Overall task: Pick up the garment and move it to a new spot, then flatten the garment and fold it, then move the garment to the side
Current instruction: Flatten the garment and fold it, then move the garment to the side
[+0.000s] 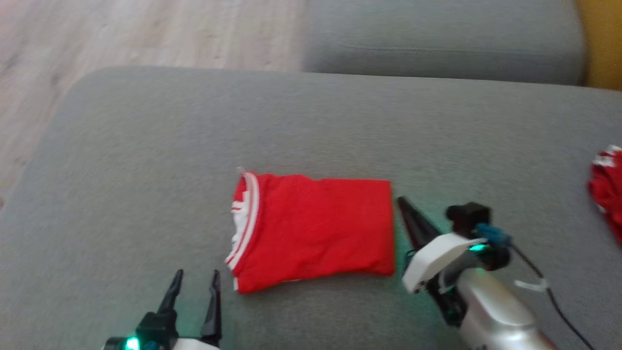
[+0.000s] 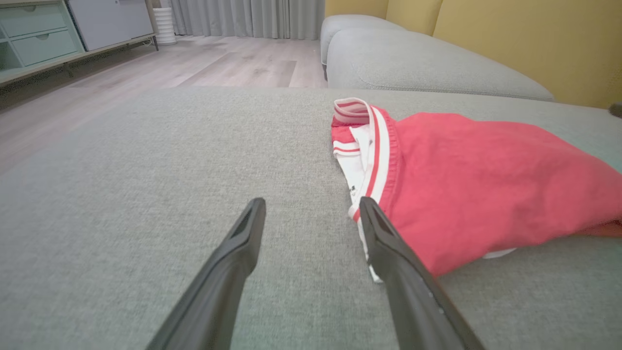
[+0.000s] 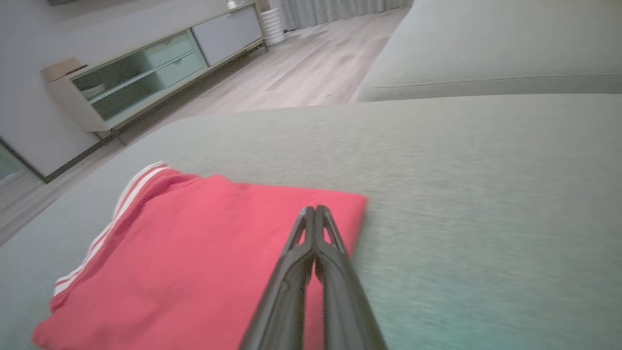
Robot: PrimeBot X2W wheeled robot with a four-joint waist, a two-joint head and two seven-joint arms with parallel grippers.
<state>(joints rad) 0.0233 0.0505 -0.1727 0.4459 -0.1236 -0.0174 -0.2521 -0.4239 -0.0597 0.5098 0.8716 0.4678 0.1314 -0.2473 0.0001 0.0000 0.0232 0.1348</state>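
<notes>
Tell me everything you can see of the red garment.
The red garment is folded into a rectangle, lying flat on the grey sofa cushion. It looks like soft fabric, with white-striped trim and white lining showing at its left end. The open left end effector sits by its near left corner, the shut right end effector by its right edge; contact cannot be told.

Grey sofa seat point(image 1: 146, 146): folded red garment point(image 1: 316, 228) on it

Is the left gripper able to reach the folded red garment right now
Probably yes: the left gripper is open beside the striped edge of the garment, only bare cushion between them.
</notes>
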